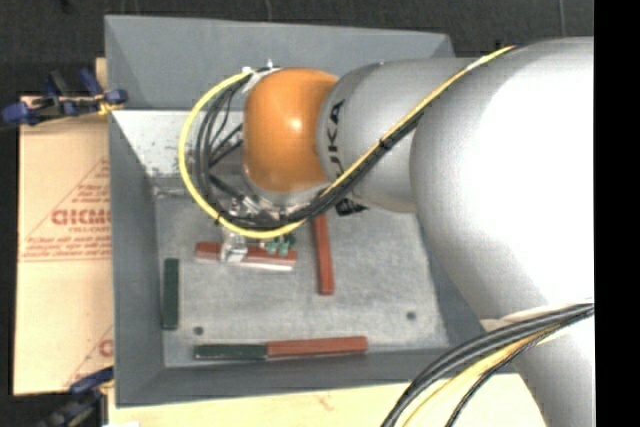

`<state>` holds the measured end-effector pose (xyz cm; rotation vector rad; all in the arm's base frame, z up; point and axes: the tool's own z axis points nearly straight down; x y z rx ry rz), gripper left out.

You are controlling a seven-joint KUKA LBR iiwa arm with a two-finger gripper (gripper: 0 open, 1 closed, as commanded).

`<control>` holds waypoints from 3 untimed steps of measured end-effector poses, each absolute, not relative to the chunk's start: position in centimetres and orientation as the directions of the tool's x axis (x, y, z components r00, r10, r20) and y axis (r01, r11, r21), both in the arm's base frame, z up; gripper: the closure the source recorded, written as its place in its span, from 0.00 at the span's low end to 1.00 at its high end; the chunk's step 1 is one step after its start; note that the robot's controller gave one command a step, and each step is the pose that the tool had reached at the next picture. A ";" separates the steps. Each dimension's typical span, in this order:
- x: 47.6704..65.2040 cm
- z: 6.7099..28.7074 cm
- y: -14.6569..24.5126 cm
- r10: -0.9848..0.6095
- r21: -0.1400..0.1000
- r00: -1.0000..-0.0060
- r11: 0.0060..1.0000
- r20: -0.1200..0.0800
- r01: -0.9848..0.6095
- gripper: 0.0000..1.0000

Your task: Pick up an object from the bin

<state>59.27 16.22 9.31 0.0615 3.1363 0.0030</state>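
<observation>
Progress: the pick is not yet done, as far as can be seen. The gripper (pixel 243 252) is down near the floor of the bin (pixel 135 245), left of centre, right at a short red-brown bar (pixel 272 261) that lies flat there. The bar looks to be resting on the floor; nothing shows it raised. My judgement is that the descent is made, and the grasp, the lift and the carry out of the bin all remain.

Other contents, well apart from each other:
- a second red-brown bar (pixel 324 265), just right of the gripper, pointing towards the back wall;
- a dark green bar (pixel 170 293) by the left wall;
- a long strip (pixel 280 348) along the front wall, dark green at one end and red-brown at the other. Whether it is one piece or two laid end to end I cannot tell.

Obstructions: the arm (pixel 480 165) and its orange cover (pixel 285 130) with looped cables hang over the gripper and cover the middle and right of the bin. Whether the gripper is spread or closed on the short bar cannot be told, nor whether it touches it. The middle of that bar is hidden.
</observation>
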 end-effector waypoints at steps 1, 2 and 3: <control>58.3 12.6 15.4 0.060 0.000 -0.998 0.998 0.003 0.060 1.00; 56.5 18.4 20.5 0.044 0.002 -0.999 0.999 -0.002 0.044 1.00; 56.5 18.4 20.5 0.045 0.002 -0.999 0.999 -0.002 0.045 1.00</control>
